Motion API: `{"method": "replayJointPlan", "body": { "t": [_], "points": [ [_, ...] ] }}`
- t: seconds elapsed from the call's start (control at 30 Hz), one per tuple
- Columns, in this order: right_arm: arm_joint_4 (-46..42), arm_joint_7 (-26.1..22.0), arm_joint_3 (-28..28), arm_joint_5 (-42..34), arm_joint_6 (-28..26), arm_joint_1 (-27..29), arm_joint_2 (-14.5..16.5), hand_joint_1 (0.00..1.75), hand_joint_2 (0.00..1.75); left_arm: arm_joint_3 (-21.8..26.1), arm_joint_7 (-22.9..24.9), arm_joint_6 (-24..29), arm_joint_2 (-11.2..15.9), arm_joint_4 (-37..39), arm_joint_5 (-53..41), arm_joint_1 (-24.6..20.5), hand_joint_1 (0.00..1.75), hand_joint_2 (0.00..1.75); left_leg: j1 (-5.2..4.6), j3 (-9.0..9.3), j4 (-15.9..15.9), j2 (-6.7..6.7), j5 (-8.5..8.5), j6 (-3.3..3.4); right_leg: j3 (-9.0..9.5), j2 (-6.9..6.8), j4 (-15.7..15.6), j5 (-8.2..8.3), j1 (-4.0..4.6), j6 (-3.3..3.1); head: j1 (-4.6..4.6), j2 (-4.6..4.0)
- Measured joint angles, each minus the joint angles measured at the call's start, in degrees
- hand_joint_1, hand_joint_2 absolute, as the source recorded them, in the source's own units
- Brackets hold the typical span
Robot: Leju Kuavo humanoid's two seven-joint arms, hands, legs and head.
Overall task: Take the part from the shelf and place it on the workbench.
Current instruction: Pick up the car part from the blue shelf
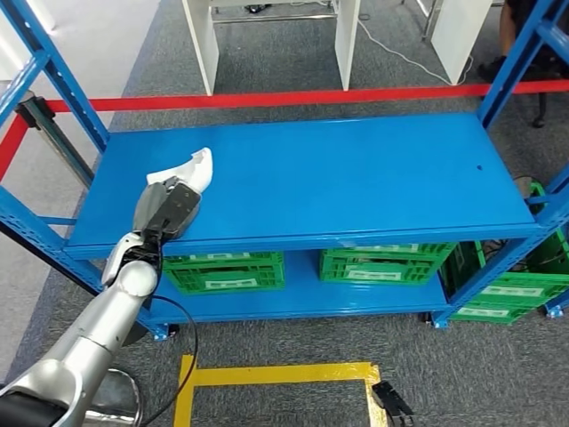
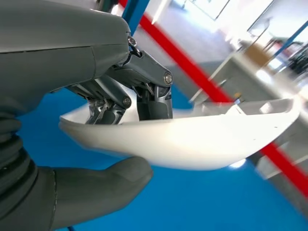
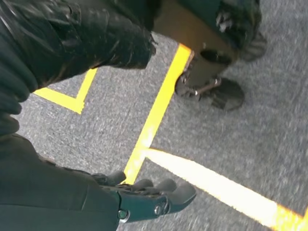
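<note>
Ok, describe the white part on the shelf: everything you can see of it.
The white part is a long, curved shell, smooth and glossy like moulded plastic, hollow on one side and tapering to a rounded tip. It lies at the left end of the blue shelf. The left hand grips it, fingers inside the hollow and thumb under the outer curve.

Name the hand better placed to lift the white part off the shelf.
Left. The left hand already grips the white part on the blue shelf, thumb below and fingers above. The right hand hangs open down by the floor.
</note>
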Motion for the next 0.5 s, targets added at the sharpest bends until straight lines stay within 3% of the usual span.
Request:
{"method": "replayJointPlan", "body": {
  "t": [0.07, 0.1, 0.13, 0.17, 0.23, 0.3, 0.33, 0.43, 0.5],
  "points": [
    [0.0, -0.17, 0.0, -0.29, -0.05, 0.1, -0.02, 0.0, 1.75, -0.18, -0.08, 0.81, 0.41, -2.97, -0.51, 1.18, 1.75, 1.75, 0.18, -2.8, 7.43, 0.08, -4.04, -0.4, -0.79, -0.25, 0.06, 0.49, 0.24, -0.74, -0.25, 0.0],
    [0.0, -0.24, 0.0, -0.45, -0.09, 0.15, -0.02, 0.0, 1.75, -0.28, -0.14, 1.21, 0.6, -4.36, -0.8, 1.95, 1.75, 1.75, 0.23, -3.72, 10.36, 0.08, -5.14, -0.45, -1.16, -0.35, 0.1, 0.73, 0.38, -0.92, -0.25, 0.0],
    [0.0, -0.31, 0.0, -0.6, -0.14, 0.23, -0.02, 0.0, 1.75, -0.4, -0.21, 1.62, 0.79, -5.83, -1.1, 2.74, 1.75, 1.75, 0.23, -3.8, 11.49, 0.09, -5.16, -0.38, -1.55, -0.41, 0.17, 0.98, 0.53, -1.03, -0.27, 0.0],
    [0.0, -0.38, 0.0, -0.71, -0.19, 0.29, -0.02, 0.0, 1.75, -0.52, -0.29, 1.97, 0.99, -7.22, -1.37, 3.44, 1.75, 1.75, 0.22, -2.91, 10.45, 0.09, -4.17, -0.17, -1.95, -0.42, 0.24, 1.25, 0.69, -1.05, -0.29, 0.0],
    [0.0, -0.53, 0.0, -0.78, -0.27, 0.41, -0.02, 0.0, 1.75, -0.69, -0.43, 2.46, 1.34, -9.63, -1.68, 4.28, 1.75, 1.75, 0.03, 1.35, 3.01, 0.11, -0.91, 0.77, -2.63, -0.44, 0.36, 1.83, 0.99, -0.95, -0.34, 0.0],
    [0.0, -0.62, 0.0, -0.79, -0.34, 0.47, -0.02, 0.0, 1.75, -0.85, -0.61, 2.68, 1.57, -11.55, -1.82, 4.61, 1.75, 1.75, -0.3, 4.89, -3.6, 0.22, 0.85, 1.57, -3.06, -0.55, 0.25, 2.54, 1.14, -0.47, -0.28, 0.0],
    [0.0, -0.66, 0.0, -0.81, -0.37, 0.48, -0.02, 0.0, 1.75, -0.95, -0.78, 2.84, 1.68, -12.38, -1.92, 4.75, 1.75, 1.75, -0.51, 5.49, -5.0, 0.26, 1.06, 1.82, -3.17, -0.62, 0.1, 2.97, 1.07, -0.12, -0.3, 0.0],
    [0.0, -0.76, -0.01, -1.04, -0.46, 0.64, -0.03, 0.0, 1.75, -1.21, -1.43, 3.73, 2.0, -14.91, -2.53, 5.66, 1.75, 1.75, -0.58, 4.89, -6.11, 0.41, 2.66, 2.24, -3.58, -0.64, -0.32, 3.69, 0.92, 0.93, -0.38, 0.0],
    [0.0, -0.88, -0.02, -1.28, -0.6, 0.91, -0.05, 0.0, 1.75, -1.34, -1.89, 4.81, 2.16, -16.83, -3.41, 6.46, 1.75, 1.75, -0.25, 3.93, -6.97, 0.59, 4.19, 2.74, -4.95, -0.46, 2.1, 0.54, 0.97, 1.38, -0.2, 0.0]
  ]
}}
